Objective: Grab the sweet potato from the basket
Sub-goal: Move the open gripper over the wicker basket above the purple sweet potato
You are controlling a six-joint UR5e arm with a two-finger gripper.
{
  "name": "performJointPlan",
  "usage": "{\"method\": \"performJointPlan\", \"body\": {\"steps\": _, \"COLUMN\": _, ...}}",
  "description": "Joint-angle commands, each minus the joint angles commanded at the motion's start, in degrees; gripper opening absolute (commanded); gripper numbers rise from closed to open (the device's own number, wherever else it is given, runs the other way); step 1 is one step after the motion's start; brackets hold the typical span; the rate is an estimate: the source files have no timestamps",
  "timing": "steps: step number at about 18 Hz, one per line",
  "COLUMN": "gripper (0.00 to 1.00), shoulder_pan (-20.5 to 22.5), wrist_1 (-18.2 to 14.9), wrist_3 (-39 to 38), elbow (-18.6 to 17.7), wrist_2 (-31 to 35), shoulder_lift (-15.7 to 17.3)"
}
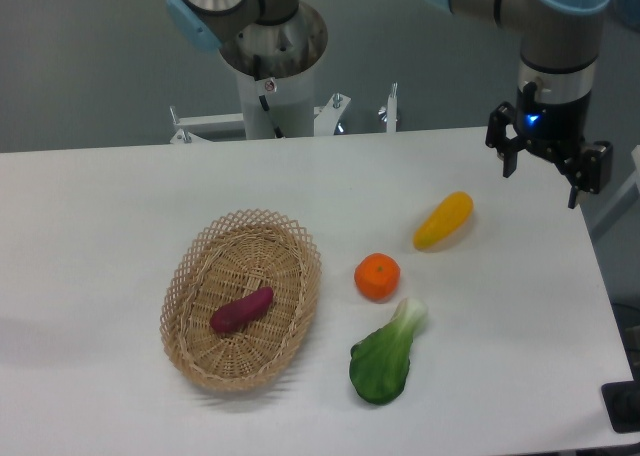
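Note:
The reddish-purple sweet potato (241,310) lies on its side in the middle of the oval wicker basket (190,271), left of the table's centre. My gripper (541,183) hangs above the far right part of the table, far from the basket. It is open, its two dark fingers spread with nothing between them.
A yellow elongated vegetable (443,220) lies left of and below the gripper. A round orange fruit (377,277) and a green leafy vegetable (388,354) lie right of the basket. The robot's base column (273,76) stands at the table's back edge.

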Motion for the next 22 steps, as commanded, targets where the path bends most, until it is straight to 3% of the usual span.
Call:
{"method": "performJointPlan", "body": {"steps": 6, "gripper": 1.0, "shoulder_pan": -7.7, "wrist_1": 1.7, "wrist_3": -23.7, "elbow": -4.7, "wrist_2": -1.7, "shoulder_lift": 1.9}}
{"method": "performJointPlan", "body": {"steps": 11, "gripper": 1.0, "shoulder_pan": -17.2, "wrist_1": 1.8, "wrist_3": -44.6, "elbow": -6.2, "wrist_2": -1.3, "shoulder_lift": 0.8}}
{"method": "performJointPlan", "body": {"steps": 13, "gripper": 1.0, "shoulder_pan": -20.7, "wrist_1": 3.8, "wrist_3": -50.3, "elbow": -7.4, "wrist_2": -1.2, "shoulder_lift": -0.1}}
{"method": "performJointPlan", "body": {"steps": 17, "gripper": 1.0, "shoulder_pan": -27.9, "wrist_1": 9.7, "wrist_3": -52.6, "elbow": -9.1, "wrist_2": -1.3, "shoulder_lift": -5.3}}
{"method": "performJointPlan", "body": {"steps": 22, "gripper": 1.0, "shoulder_pan": -32.2, "wrist_1": 12.1, "wrist_3": -51.6, "elbow": -10.5, "wrist_2": -1.3, "shoulder_lift": -10.4}}
